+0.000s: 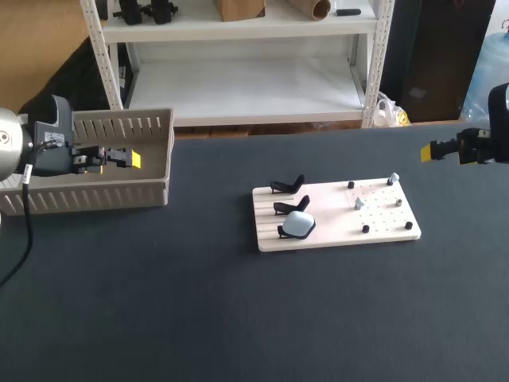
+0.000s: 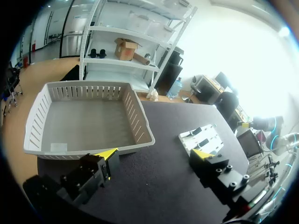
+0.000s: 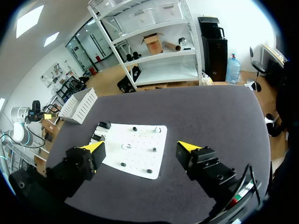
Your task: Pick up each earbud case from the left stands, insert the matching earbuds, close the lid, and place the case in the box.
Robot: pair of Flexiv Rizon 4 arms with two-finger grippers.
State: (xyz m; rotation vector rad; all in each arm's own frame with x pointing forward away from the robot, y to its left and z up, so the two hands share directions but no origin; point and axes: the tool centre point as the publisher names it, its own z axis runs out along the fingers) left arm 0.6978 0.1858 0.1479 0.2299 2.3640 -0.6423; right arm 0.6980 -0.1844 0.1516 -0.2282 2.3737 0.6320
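A white board lies mid-table with three black stands along its left side. A pale blue earbud case rests on the nearest stand; the other two stands hold nothing. Pale earbuds sit on the board's pegs. The grey slatted box stands at the far left. My left gripper hangs open in front of the box, with the board off to its side. Far to the right of the board, my right gripper is open in the air.
The black tabletop stretches wide in front of the board and between board and box. The box's slatted wall rises beside my left gripper. The table's far edge runs just behind the box.
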